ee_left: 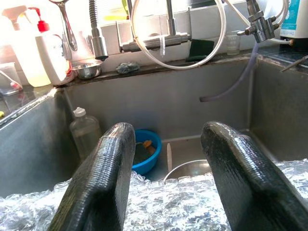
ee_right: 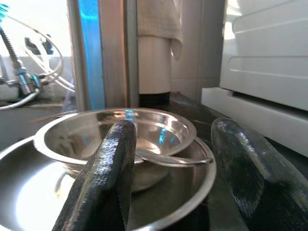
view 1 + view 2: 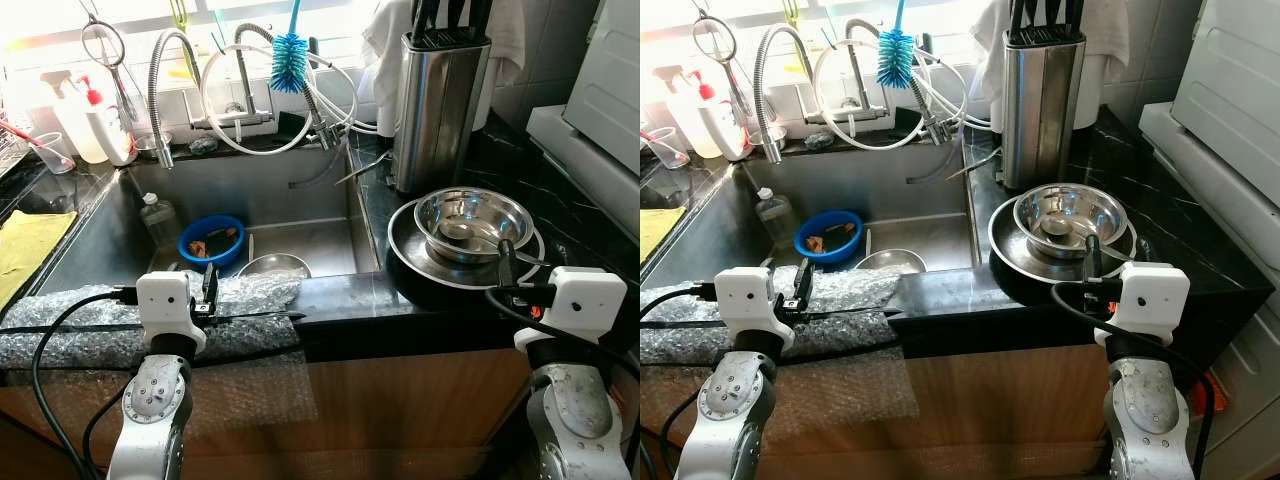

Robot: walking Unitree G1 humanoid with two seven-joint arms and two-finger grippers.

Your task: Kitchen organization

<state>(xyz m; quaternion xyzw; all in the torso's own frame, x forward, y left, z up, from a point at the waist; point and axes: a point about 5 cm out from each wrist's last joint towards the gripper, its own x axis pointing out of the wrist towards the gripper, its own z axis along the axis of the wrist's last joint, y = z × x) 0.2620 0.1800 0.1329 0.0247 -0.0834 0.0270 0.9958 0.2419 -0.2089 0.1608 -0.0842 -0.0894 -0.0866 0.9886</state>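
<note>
Left eye view: right claw [image 3: 505, 262] hovers, fingers spread and empty, before the round steel bowl [image 3: 472, 222] nested in a wide steel pan [image 3: 410, 255] on the black bench [image 3: 560, 215].

Left wrist view: left claw [image 1: 166, 185], also spread, faces the steel sink [image 1: 159, 103].

Likely approaching; next, close on the bowl's rim.

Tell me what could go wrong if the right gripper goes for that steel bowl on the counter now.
1. The steel bowl sits loose inside a wide pan, so the open right gripper could push it sliding rather than grip it.
2. A spoon leans over the bowl's rim and might be flicked out.
3. The pan sits near the counter's front edge; a hard nudge may tip it off.
</note>
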